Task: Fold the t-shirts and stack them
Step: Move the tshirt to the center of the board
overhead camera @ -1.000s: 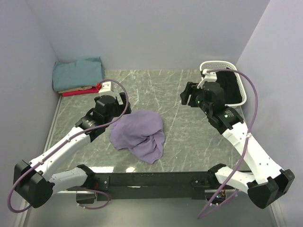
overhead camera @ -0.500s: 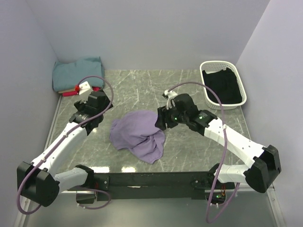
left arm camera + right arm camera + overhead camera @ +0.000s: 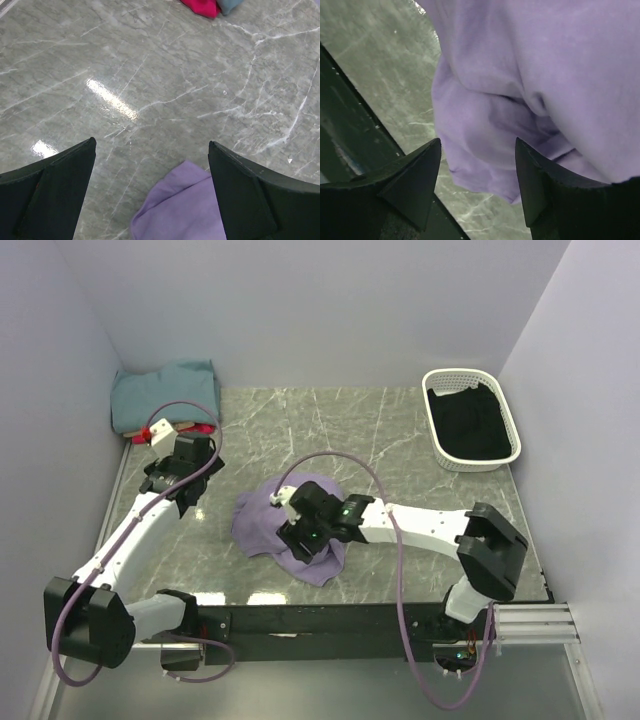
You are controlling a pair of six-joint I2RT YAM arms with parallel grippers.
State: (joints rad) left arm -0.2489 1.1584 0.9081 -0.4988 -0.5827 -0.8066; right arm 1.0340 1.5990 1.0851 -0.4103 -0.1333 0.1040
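A crumpled lavender t-shirt (image 3: 262, 520) lies in a heap on the marble table, near the front middle. My right gripper (image 3: 300, 542) hovers open over its near edge. In the right wrist view its fingers straddle the hem of the lavender t-shirt (image 3: 490, 100) with nothing pinched between them (image 3: 478, 141). My left gripper (image 3: 188, 495) stands wide open over bare table to the left of the heap. A corner of the lavender t-shirt (image 3: 182, 210) shows between its fingers (image 3: 151, 143). Folded teal (image 3: 165, 395) and red (image 3: 172, 433) t-shirts are stacked at the back left corner.
A white basket (image 3: 459, 373) holding dark cloth stands at the back right. A black bar (image 3: 320, 620) runs along the table's near edge, close in front of the right gripper. Grey walls close in the left, back and right sides.
The right arm has swung from the basket leftward and down onto the lavender t-shirt. The left gripper has drawn back to the left, away from the heap.
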